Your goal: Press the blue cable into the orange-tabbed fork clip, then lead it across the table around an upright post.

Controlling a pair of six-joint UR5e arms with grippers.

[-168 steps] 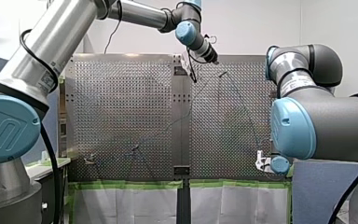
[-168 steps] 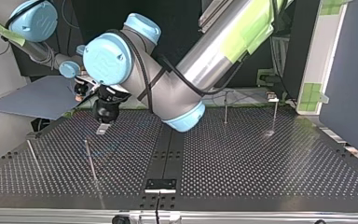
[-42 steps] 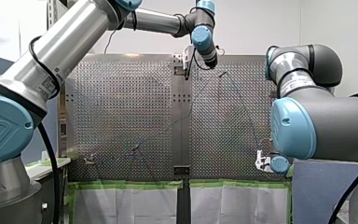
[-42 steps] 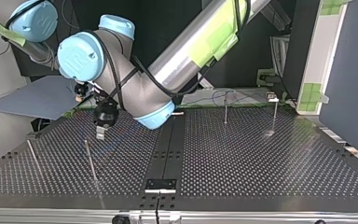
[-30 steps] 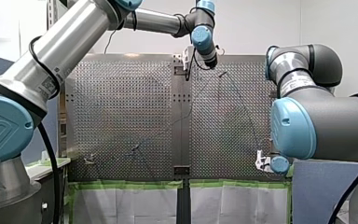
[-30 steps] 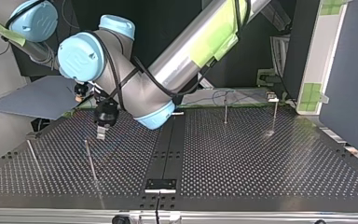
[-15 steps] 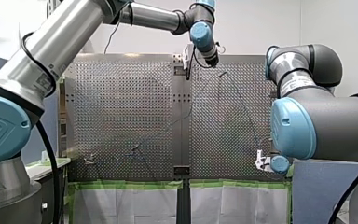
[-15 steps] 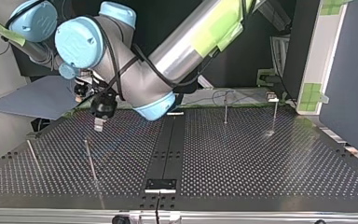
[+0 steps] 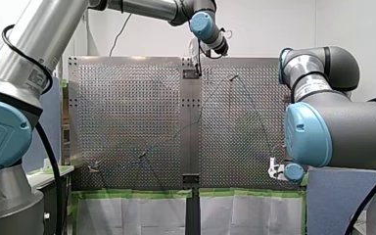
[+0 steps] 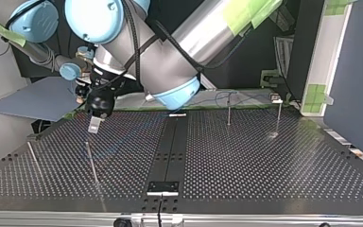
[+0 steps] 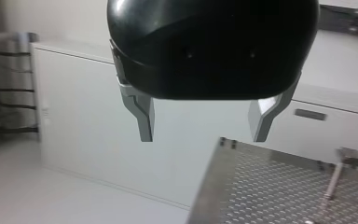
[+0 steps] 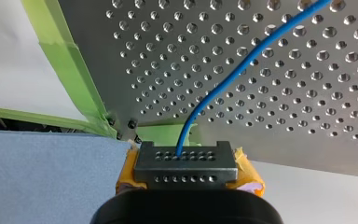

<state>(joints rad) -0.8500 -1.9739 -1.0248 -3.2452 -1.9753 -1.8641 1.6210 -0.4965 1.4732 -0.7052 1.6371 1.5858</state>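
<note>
The blue cable (image 12: 242,60) runs over the perforated table (image 12: 307,107) from my right gripper (image 12: 185,161), which is shut on it with yellow pads (image 12: 247,172). That gripper (image 9: 274,169) sits at the front view's near right corner. Blue cable loops (image 10: 217,98) lie by the top view's far edge. My left gripper (image 11: 203,135) is open, with nothing between its metal fingers. It hangs (image 10: 93,124) above the table at the top view's left, over a thin upright post (image 10: 92,163). A small clip (image 9: 94,168) stands at the front view's near left; its colour does not show.
More upright posts (image 10: 228,111) (image 10: 278,116) (image 10: 33,161) stand on the table. A black fixture (image 10: 162,187) sits at the top view's near edge. Green tape (image 12: 70,65) lines the table edge. The left wrist view shows a table corner (image 11: 242,186) and a post (image 11: 333,179).
My left arm has lifted, carrying its open gripper up and toward the top view's left. My right arm has not moved.
</note>
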